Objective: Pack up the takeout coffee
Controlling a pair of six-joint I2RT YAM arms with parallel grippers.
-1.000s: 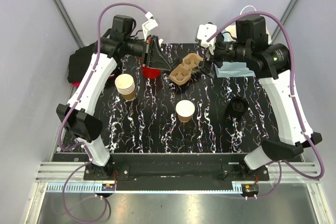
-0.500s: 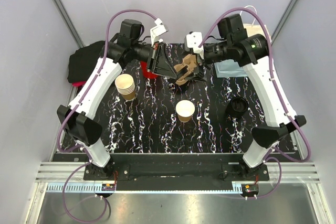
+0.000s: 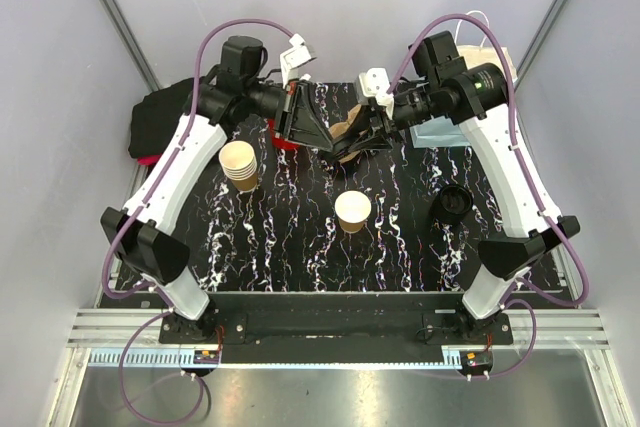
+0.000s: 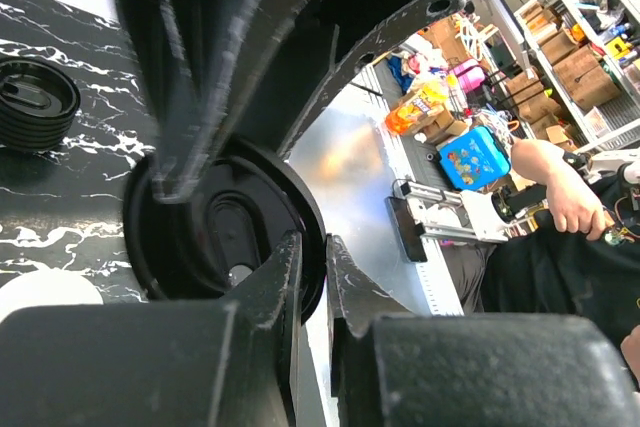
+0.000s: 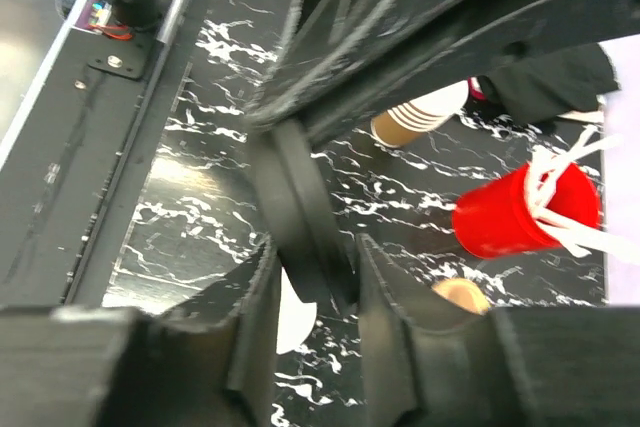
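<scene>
Now both arms meet in the air above the back of the table [image 3: 290,247] — a change from a second ago, when the right arm was drawn back at the rear right with its fingers spread wide. The right gripper [image 5: 315,247] has swung in toward the centre and narrowed sharply. Its wrist camera shows its two fingers set against either face of a black lid [image 5: 300,197], seen edge-on. The left gripper [image 4: 312,247] has barely altered: it is almost closed, pinching the rim of what looks like that same lid from the other side. So for this instant both arms seem to have hold of the lid (a hand-over from left to right looks likely, though that is a reading, not something shown).

The coffee cup [image 3: 352,210] stands upright and alone near the middle of the table. It is open-topped, well apart from both grippers, and in the same spot as before. The brown cup tray [image 3: 345,134] sits under the meeting grippers, mostly hidden by them. A stack of black lids stands to the right of the cup, and a stack of paper cups [image 3: 238,164] stands to its left.

For the task, little is finished yet — the cup has no lid and is not in the tray. The left gripper would need to let go before the right can carry the lid to the cup.
</scene>
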